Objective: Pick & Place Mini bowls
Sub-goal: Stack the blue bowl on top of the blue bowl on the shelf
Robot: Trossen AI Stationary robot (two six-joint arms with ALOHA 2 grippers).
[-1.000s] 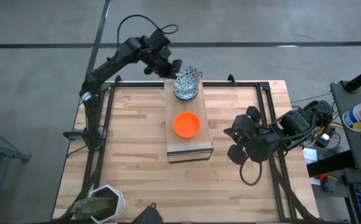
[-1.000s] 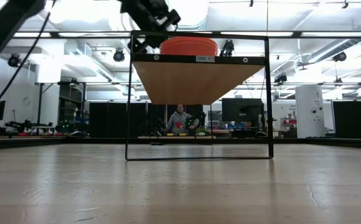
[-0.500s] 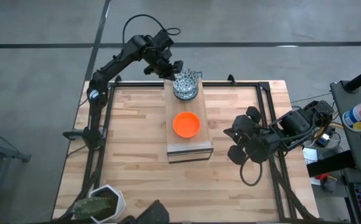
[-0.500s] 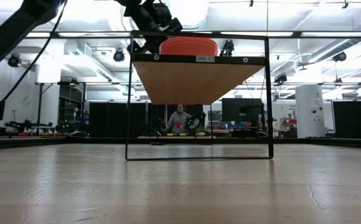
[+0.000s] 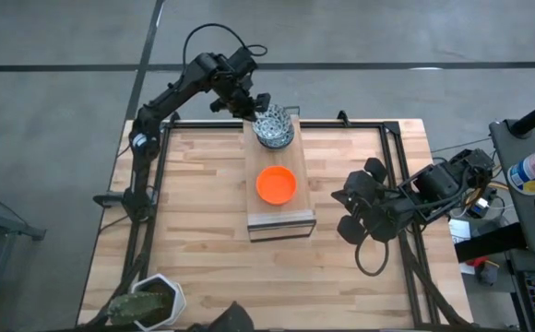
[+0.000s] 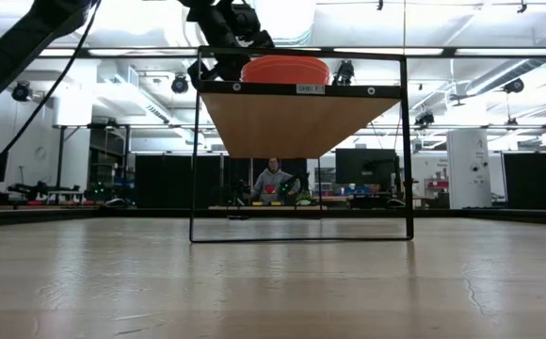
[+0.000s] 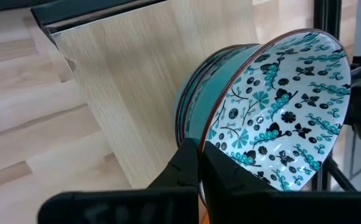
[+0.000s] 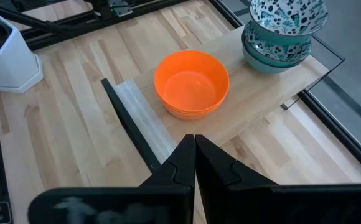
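Observation:
A stack of white-and-blue patterned mini bowls (image 5: 276, 136) stands at the far end of a raised wooden shelf (image 5: 279, 214). An orange mini bowl (image 5: 276, 184) rests on its base at the shelf's middle; it also shows in the low view (image 6: 285, 69). My left gripper (image 5: 256, 108) is shut on the top patterned bowl (image 7: 280, 118), which sits tilted on the stack. My right gripper (image 5: 340, 208) is shut and empty above the table, right of the shelf; it also shows in the right wrist view (image 8: 195, 148). My left gripper pinches the top patterned bowl's rim (image 7: 204, 147) on the side toward the table's far left, one finger inside the bowl and one outside. The fingers come slanting down from the far left. The bowl is tilted, its underside in the stack's upper teal bowl (image 7: 196, 93).
The shelf has a black wire frame (image 6: 196, 151) and stands well above the table. A white angular pot with a green plant (image 5: 148, 302) stands at the near left corner. Black rails (image 5: 406, 184) run along the table's edges. A person sits far behind the table (image 6: 271, 181).
My left gripper has gone down and slightly toward the shelf with the patterned bowl, still shut on it. The bowl has come down from above the stack onto it and sits tilted.

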